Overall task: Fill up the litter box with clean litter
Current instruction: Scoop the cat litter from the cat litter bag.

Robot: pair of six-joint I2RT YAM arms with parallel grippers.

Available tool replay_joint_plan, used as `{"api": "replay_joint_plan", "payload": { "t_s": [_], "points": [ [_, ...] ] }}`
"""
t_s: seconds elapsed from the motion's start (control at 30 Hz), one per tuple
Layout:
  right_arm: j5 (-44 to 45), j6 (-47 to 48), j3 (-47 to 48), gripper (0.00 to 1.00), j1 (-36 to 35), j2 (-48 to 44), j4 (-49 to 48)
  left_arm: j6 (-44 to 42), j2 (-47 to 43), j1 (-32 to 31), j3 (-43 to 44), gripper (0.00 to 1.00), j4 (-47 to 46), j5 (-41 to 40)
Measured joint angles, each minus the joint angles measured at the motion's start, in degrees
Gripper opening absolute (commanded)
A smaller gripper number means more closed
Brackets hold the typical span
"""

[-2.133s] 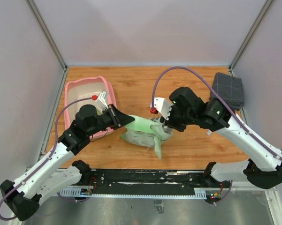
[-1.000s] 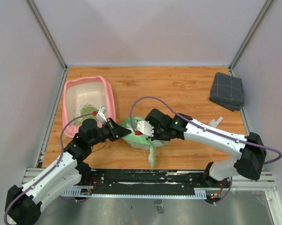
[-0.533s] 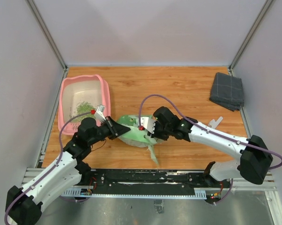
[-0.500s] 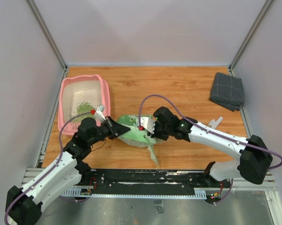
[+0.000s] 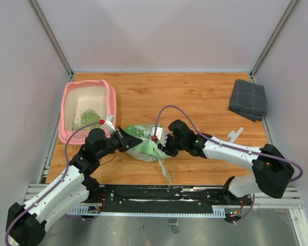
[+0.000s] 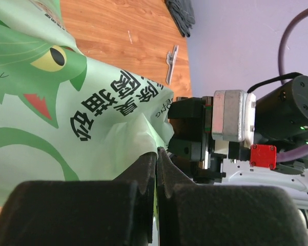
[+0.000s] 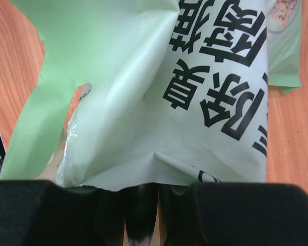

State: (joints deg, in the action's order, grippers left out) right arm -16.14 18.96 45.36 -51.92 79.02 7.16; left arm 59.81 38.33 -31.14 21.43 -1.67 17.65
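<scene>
The pink litter box (image 5: 87,83) stands at the table's left, and a small heap of green clean litter (image 5: 88,117) lies on its pale floor. A light green printed bag (image 5: 143,144) lies slumped on the wood just right of the box. My left gripper (image 5: 126,140) is shut on the bag's left edge; in the left wrist view its jaws (image 6: 157,154) pinch the film of the bag (image 6: 66,102). My right gripper (image 5: 161,146) is shut on the bag's right side, where the bag (image 7: 194,102) fills the right wrist view above the fingertips (image 7: 159,192).
A folded grey cloth (image 5: 247,98) lies at the far right by the wall. A small pale scoop (image 5: 234,135) rests on the wood behind my right arm. The side walls and corner posts close in the table.
Both grippers have come down and leftward with the bag. The litter box sits a little further left.
</scene>
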Motion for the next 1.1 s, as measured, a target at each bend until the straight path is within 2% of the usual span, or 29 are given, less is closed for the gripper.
{"api": "replay_joint_plan", "payload": {
  "t_s": [0.23, 0.5, 0.83, 1.1],
  "points": [
    [-7.7, -5.0, -7.1, 0.01, 3.3, -1.9, -11.0, -0.2, -0.7, -0.1, 0.7, 0.0, 2.1, 0.3],
    [-13.2, -9.0, -12.0, 0.01, 6.0, -4.6, -18.6, -1.5, -1.4, -0.2, 2.8, 0.0, 5.7, 1.1],
    [-16.6, -11.8, -14.3, 0.01, 8.9, -11.0, -20.9, -4.7, -2.3, -0.3, 6.9, 0.0, 12.5, -0.9],
    [-17.3, -12.8, -16.3, 0.01, 11.3, -19.0, -18.9, -6.6, -2.4, -0.5, 10.5, 0.0, 16.7, -2.8]
  ]
}}
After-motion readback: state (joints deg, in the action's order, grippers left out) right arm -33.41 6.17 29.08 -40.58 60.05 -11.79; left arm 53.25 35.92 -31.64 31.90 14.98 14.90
